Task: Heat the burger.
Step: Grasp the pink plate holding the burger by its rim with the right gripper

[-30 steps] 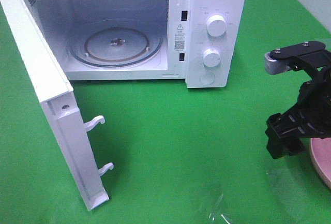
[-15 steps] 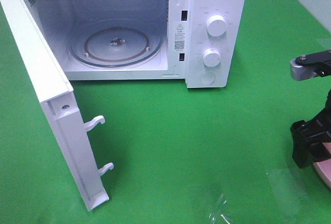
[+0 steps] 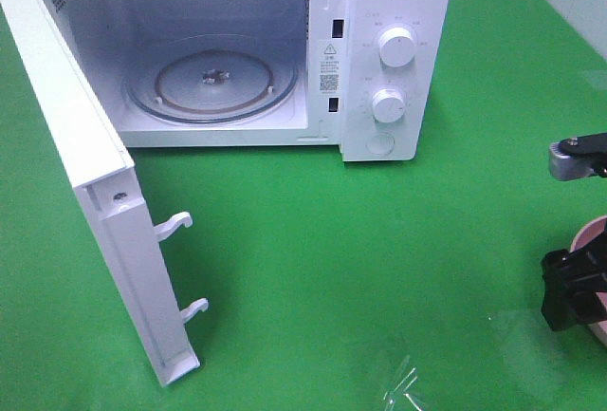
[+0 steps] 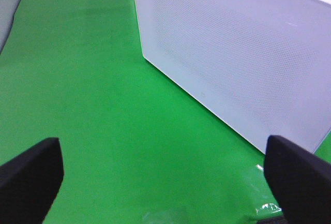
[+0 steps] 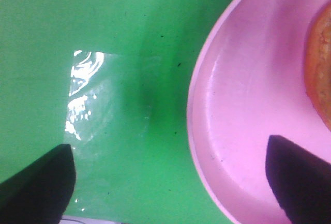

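Only a sliver of the burger is showing, cut off at the frame edge, sitting on the pink plate. The right gripper is hovering over the plate's rim, its 2 fingers spread, grasping nothing. The left gripper is gaping empty beside the microwave door.

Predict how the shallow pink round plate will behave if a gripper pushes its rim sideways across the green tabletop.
The shallow pink round plate looks rigid and glossy, so it would probably slide flat rather than bend. Its low, wide shape makes tipping unlikely. The golden-brown burger on it could shift if the shove is abrupt.
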`<state>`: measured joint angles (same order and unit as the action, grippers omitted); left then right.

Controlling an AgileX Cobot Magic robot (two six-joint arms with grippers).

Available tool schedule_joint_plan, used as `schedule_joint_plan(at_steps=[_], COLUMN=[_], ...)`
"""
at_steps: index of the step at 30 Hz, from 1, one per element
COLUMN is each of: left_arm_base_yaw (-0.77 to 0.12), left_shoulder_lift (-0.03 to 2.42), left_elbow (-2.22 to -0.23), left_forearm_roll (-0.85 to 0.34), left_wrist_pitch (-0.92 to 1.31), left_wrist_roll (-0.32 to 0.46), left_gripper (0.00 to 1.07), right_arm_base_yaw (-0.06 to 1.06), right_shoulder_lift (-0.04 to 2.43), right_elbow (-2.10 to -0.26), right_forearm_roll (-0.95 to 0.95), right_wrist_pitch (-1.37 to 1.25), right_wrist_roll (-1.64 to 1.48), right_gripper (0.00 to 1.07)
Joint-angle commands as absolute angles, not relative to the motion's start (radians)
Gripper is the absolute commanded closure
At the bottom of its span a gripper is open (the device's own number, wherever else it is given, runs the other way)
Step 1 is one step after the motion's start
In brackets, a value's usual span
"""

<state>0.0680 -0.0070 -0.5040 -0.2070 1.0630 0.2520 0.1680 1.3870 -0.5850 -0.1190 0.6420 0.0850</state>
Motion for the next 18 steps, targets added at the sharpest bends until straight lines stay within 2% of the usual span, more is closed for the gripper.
schedule_joint_plan(at_steps=[1, 18], left_arm_base_yaw=[0.063, 0.063], left_shoulder_lift=[-0.025, -0.025], left_elbow=[-0.504, -0.504], left_forearm_roll=[-0.212, -0.212], left_wrist_pitch=[1.05, 1.05], left_wrist_roll=[0.251, 0.251], left_gripper=[0.09, 0.09], right_arm_base_yaw=[0.153, 0.153], right_shoulder_lift=[1.413, 1.637], right_elbow=[-0.579, -0.583], right_forearm_roll=[-0.119, -0.146], right_wrist_pitch=[0.603, 0.474], right_wrist_roll=[0.074, 0.07], right_gripper=[0.15, 0.19])
